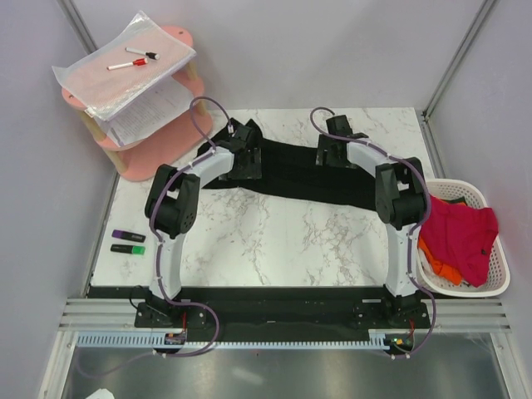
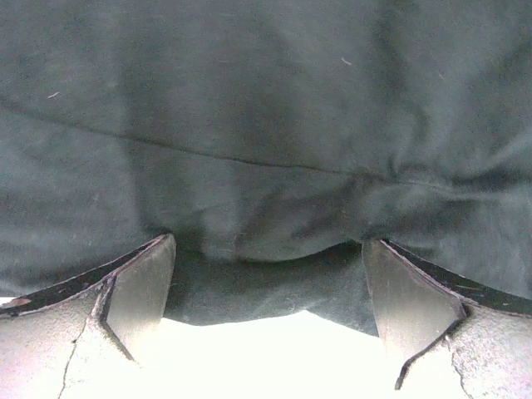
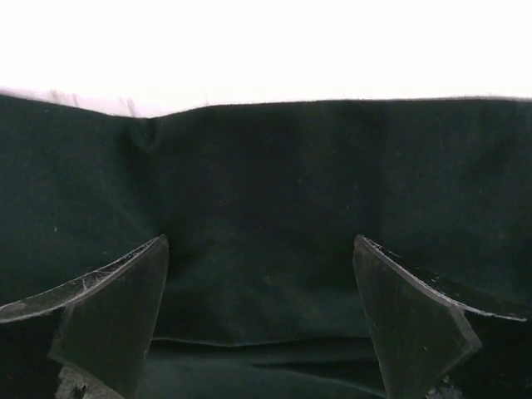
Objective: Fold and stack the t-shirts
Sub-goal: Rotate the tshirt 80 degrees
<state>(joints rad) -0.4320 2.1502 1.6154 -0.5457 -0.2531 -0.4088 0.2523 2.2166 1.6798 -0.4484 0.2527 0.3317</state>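
Overhead view. The black t-shirt (image 1: 303,179) lies as a long, flattened band across the far half of the marble desk (image 1: 274,241). It runs from the left arm's wrist towards the right edge. I have both arms reaching forward over it, one near each end of the band.

Left wrist view. The left pincer (image 2: 268,249) stands wide, its two fingers (image 2: 141,287) well apart. A soft bulge of the dark cloth sits between them, with a seam line crossing above it. The bright desk shows below the cloth's edge.

Right wrist view. The right pincer (image 3: 259,249) is likewise wide. Smooth black cloth fills the gap, and its straight far edge meets the pale desk beyond. The fingertips appear to rest on or just over the fabric. I cannot tell contact for certain from this angle.

Surroundings. A white slatted basket (image 1: 490,287) stands at the right edge of the desk. It holds a red t-shirt (image 1: 457,233) draped over its rim, with an orange t-shirt (image 1: 438,264) beneath it. A pink shelf (image 1: 158,145) with papers and a red pen (image 1: 129,64) stands at the far left. Two highlighters (image 1: 127,242) lie near the left edge.
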